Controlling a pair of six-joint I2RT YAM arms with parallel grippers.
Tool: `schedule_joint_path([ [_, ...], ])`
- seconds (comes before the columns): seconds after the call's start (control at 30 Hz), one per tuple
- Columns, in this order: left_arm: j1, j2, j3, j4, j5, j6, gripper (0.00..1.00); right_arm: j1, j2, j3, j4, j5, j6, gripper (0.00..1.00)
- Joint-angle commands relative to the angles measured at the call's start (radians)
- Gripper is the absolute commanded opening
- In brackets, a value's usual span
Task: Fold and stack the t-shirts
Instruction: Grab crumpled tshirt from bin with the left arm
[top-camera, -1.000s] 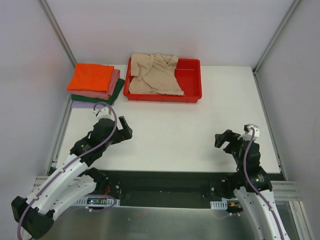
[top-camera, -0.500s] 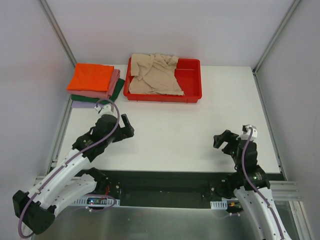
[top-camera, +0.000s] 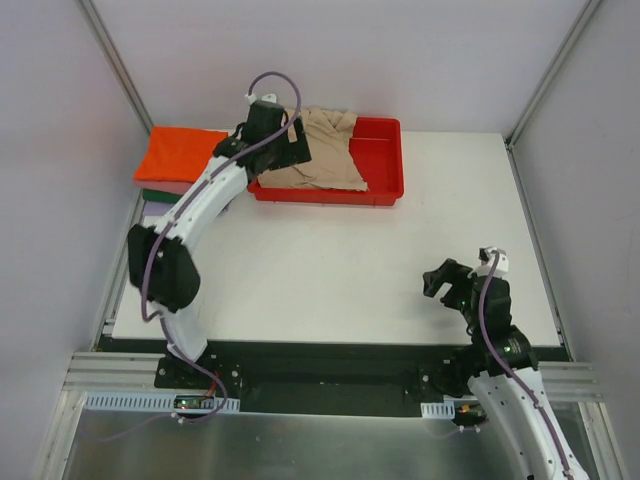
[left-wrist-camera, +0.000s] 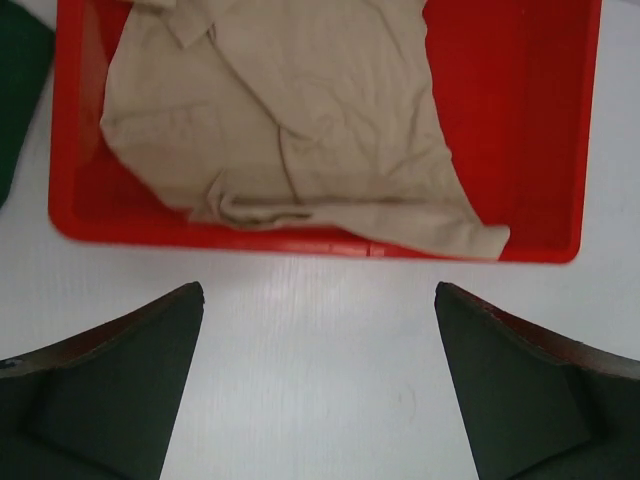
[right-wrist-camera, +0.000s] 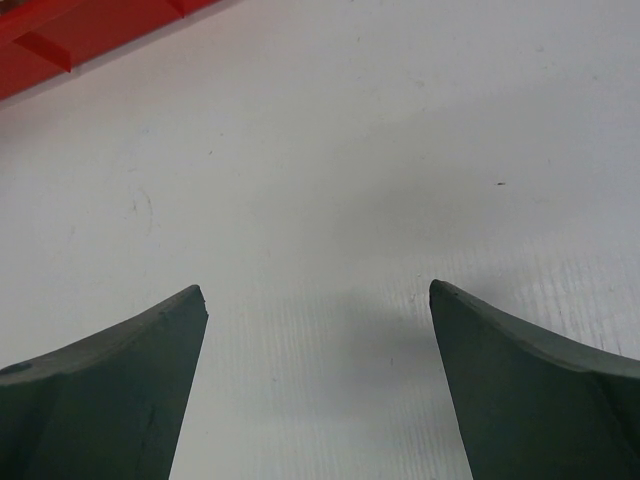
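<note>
Looking from the top, the left arm stretches far out, its left tool (top-camera: 290, 150) over the red tray's (top-camera: 385, 165) near-left rim. A beige shirt (top-camera: 325, 150) lies crumpled inside, with an orange shirt (top-camera: 178, 152) stacked beside. Left wrist: jaws spread wide, empty. Right wrist: right tool (right-wrist-camera: 318, 295) gaping too, empty, above the worktop (right-wrist-camera: 330, 150).

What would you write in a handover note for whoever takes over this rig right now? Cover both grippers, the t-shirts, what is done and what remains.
Left gripper: open, empty, poised over the table just short of the red tray.
Right gripper: open, empty, over bare table on the right.
Things: beige t-shirt lies crumpled in the tray; orange t-shirt tops the folded pile left of the tray.
Done: that pile is folded and stacked.
Left: take out, fold and stack the beige t-shirt.
</note>
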Motion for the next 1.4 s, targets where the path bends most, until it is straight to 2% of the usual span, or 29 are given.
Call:
schedule_joint_path([
  [0.0, 0.062, 0.293, 0.297, -0.042, 0.133, 0.116, 0.99, 0.000, 0.025, 0.007, 0.050, -0.015, -0.004, 0.96],
  [0.17, 0.070, 0.555, 0.577, -0.049, 0.141, 0.197, 0.99, 0.000, 0.045, 0.002, 0.059, -0.007, -0.002, 0.96],
  [0.27, 0.071, 0.645, 0.655, -0.050, 0.190, 0.211, 0.99, -0.002, 0.051, 0.004, 0.062, -0.006, -0.005, 0.96],
  [0.37, 0.071, 0.718, 0.686, -0.050, 0.168, 0.219, 0.99, -0.002, 0.057, 0.005, 0.061, -0.006, -0.004, 0.96],
  [0.63, 0.071, 0.815, 0.678, -0.050, 0.260, 0.228, 0.99, 0.000, 0.048, 0.005, 0.056, 0.002, -0.005, 0.96],
  [0.8, 0.071, 0.886, 0.729, -0.049, 0.297, 0.208, 0.98, -0.002, 0.034, 0.007, 0.049, 0.008, -0.004, 0.96],
  [0.87, 0.071, 0.912, 0.753, -0.047, 0.311, 0.199, 0.91, -0.002, 0.027, 0.007, 0.044, 0.014, -0.005, 0.96],
  [0.97, 0.071, 0.941, 0.782, -0.039, 0.340, 0.188, 0.71, -0.002, 0.013, 0.008, 0.036, 0.017, -0.004, 0.96],
  [1.03, 0.074, 0.947, 0.793, -0.026, 0.384, 0.193, 0.45, -0.002, 0.005, 0.007, 0.033, 0.024, -0.005, 0.96],
  [1.1, 0.080, 0.939, 0.801, -0.019, 0.391, 0.196, 0.01, -0.002, 0.001, 0.005, 0.035, 0.024, -0.005, 0.96],
  [1.23, 0.109, 0.864, 0.804, -0.003, 0.420, 0.187, 0.00, 0.000, 0.002, 0.005, 0.036, 0.013, -0.004, 0.96],
  [1.37, 0.123, 0.725, 0.806, 0.022, 0.444, 0.200, 0.00, 0.000, 0.010, 0.007, 0.035, 0.008, -0.002, 0.96],
])
